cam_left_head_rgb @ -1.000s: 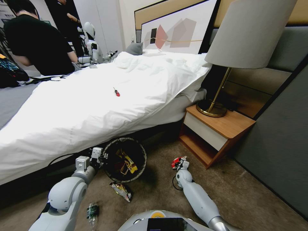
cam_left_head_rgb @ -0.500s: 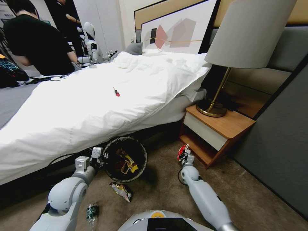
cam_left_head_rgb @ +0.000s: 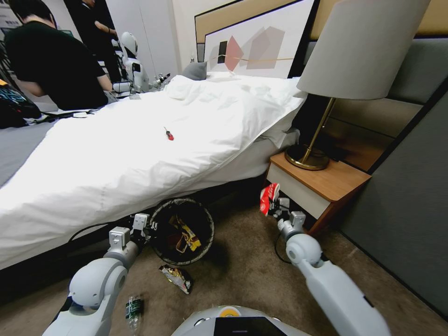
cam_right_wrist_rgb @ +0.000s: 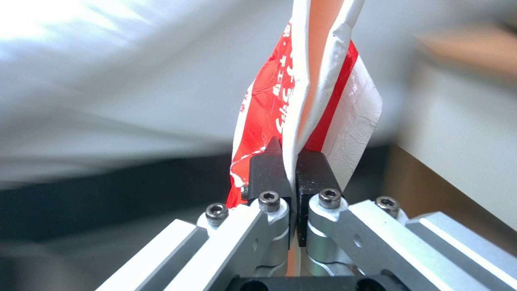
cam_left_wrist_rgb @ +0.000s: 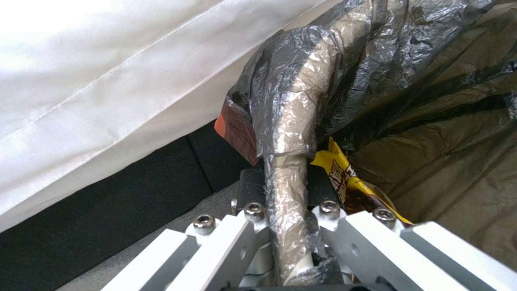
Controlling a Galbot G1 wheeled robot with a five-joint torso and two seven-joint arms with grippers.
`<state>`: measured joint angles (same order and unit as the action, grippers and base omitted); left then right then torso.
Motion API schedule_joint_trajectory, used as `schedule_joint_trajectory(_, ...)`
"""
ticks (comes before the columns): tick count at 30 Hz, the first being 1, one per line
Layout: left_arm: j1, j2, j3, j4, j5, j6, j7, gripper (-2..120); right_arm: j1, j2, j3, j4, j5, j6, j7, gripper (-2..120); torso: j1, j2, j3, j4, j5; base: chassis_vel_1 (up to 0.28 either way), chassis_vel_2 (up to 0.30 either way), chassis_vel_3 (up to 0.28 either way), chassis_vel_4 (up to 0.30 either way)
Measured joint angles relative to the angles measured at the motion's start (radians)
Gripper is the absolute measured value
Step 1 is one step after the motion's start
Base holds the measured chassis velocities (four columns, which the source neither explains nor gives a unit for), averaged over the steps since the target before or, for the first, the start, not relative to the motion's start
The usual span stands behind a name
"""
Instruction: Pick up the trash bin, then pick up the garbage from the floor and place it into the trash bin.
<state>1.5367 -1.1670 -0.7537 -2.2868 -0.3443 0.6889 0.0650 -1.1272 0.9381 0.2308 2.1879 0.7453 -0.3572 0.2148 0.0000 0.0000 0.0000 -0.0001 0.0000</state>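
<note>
The trash bin (cam_left_head_rgb: 182, 231), lined with a black bag, hangs beside the bed with yellow wrappers inside. My left gripper (cam_left_head_rgb: 148, 227) is shut on its rim (cam_left_wrist_rgb: 288, 133); in the left wrist view the bag-covered rim runs between the two fingers. My right gripper (cam_left_head_rgb: 276, 205) is lifted in front of the nightstand, to the right of the bin, and is shut on a flattened red-and-white paper cup (cam_left_head_rgb: 267, 198) (cam_right_wrist_rgb: 301, 101). On the floor (cam_left_head_rgb: 242, 275) lie a shiny snack wrapper (cam_left_head_rgb: 176, 277) just below the bin and a green-labelled clear bottle (cam_left_head_rgb: 134, 310) by my left arm.
A bed with a white duvet (cam_left_head_rgb: 140, 149) overhangs the bin on the left; a small red screwdriver (cam_left_head_rgb: 169, 134) lies on it. A wooden nightstand (cam_left_head_rgb: 317, 191) with a brass lamp (cam_left_head_rgb: 310, 156) stands close behind my right gripper. A grey wall panel (cam_left_head_rgb: 410, 200) bounds the right.
My right gripper has risen from the carpet with the red-and-white cup and moved toward the nightstand. The left gripper and the bin have stayed put.
</note>
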Motion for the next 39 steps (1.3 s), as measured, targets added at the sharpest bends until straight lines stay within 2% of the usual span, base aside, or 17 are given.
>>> schedule_joint_trajectory(7, -0.002, 0.004, 0.010, -0.001, -0.001, 0.004, -0.006, 1, 0.100, -0.023, -0.099, 0.040, 0.048, -0.022, -0.120, 0, 0.000, 0.000, 0.000, 0.0001, 0.0000, 0.000, 0.000, 0.000, 0.000)
schedule_joint_trajectory(15, -0.016, 0.023, 0.016, 0.010, -0.017, 0.009, -0.009, 1, 0.177, -0.033, -0.200, 0.075, 0.091, -0.057, -0.182, 0, 0.000, 0.000, 0.000, -0.0002, -0.0001, 0.000, 0.000, 0.000, 0.000)
schedule_joint_trajectory(20, -0.018, 0.023, 0.018, 0.012, -0.025, 0.011, -0.009, 1, 0.228, -0.029, -0.281, 0.082, 0.116, -0.067, -0.187, 0, 0.000, 0.000, 0.000, 0.0002, -0.0001, 0.000, 0.000, 0.000, 0.000)
schedule_joint_trajectory(24, -0.025, 0.026, 0.021, 0.012, -0.035, 0.014, -0.012, 1, 0.303, -0.017, -0.400, 0.077, 0.127, -0.079, -0.184, 0, 0.000, 0.000, 0.000, 0.0002, -0.0001, 0.000, 0.000, 0.000, 0.000)
schedule_joint_trajectory(39, -0.030, 0.024, 0.022, 0.014, -0.041, 0.023, -0.018, 1, 0.332, 0.032, -0.539, 0.048, 0.097, -0.144, -0.109, 0, 0.000, 0.000, 0.000, 0.0000, -0.0001, 0.000, 0.000, 0.000, 0.000)
